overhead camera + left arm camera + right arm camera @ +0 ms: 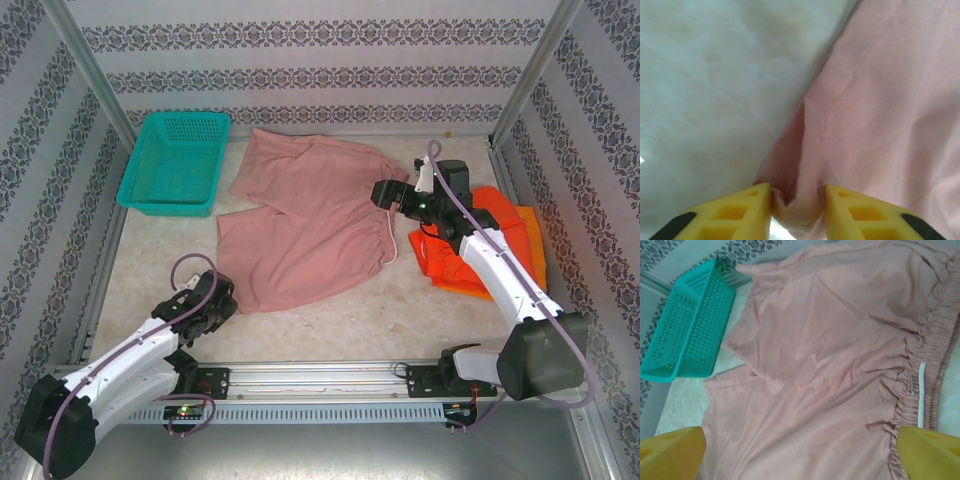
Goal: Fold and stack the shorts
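The dusty pink shorts [305,220] lie spread flat in the middle of the table, waistband to the right. My left gripper [224,298] sits at their near-left hem corner. In the left wrist view its yellow fingers [752,210] pinch a bunched fold of the pink cloth [875,115], so the left gripper [798,200] is shut on it. My right gripper [390,190] hovers open over the waistband, its fingers spread wide above the pink fabric [805,390], with the right gripper [800,455] holding nothing. A white drawstring [921,395] shows at the waistband. The red-orange shorts [450,255] lie folded at the right on the yellow-orange shorts [530,235].
A teal mesh basket [178,160] stands at the back left, also seen as the basket [687,327] in the right wrist view. Metal frame posts [90,70] and patterned walls surround the table. Bare tabletop [400,310] stretches along the near edge.
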